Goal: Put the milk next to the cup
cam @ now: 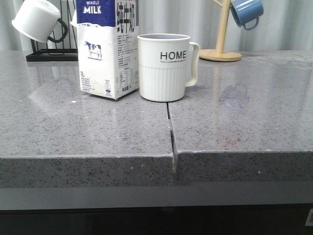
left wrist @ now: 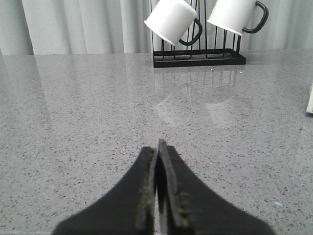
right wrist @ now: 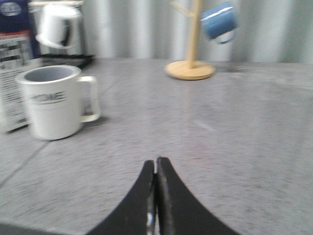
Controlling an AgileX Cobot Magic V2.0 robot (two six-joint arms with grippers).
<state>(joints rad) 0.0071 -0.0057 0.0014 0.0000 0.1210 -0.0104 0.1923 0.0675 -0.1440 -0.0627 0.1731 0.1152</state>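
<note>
The milk carton (cam: 105, 49), white with a blue top and a cow picture, stands upright on the grey counter (cam: 73, 127), close against the left side of the cream "HOME" cup (cam: 165, 66). Both also show in the right wrist view, the cup (right wrist: 51, 103) with the milk (right wrist: 14, 63) behind it. A sliver of the carton shows in the left wrist view (left wrist: 310, 100). My left gripper (left wrist: 157, 144) is shut and empty over bare counter. My right gripper (right wrist: 156, 160) is shut and empty, well apart from the cup. Neither gripper shows in the front view.
A black wire rack (cam: 51, 54) with white black-handled mugs (cam: 36, 19) stands at the back left. A wooden mug tree (cam: 221, 49) with a blue mug (cam: 247, 12) stands at the back right. A seam (cam: 172, 134) splits the counter. Its front edge is near.
</note>
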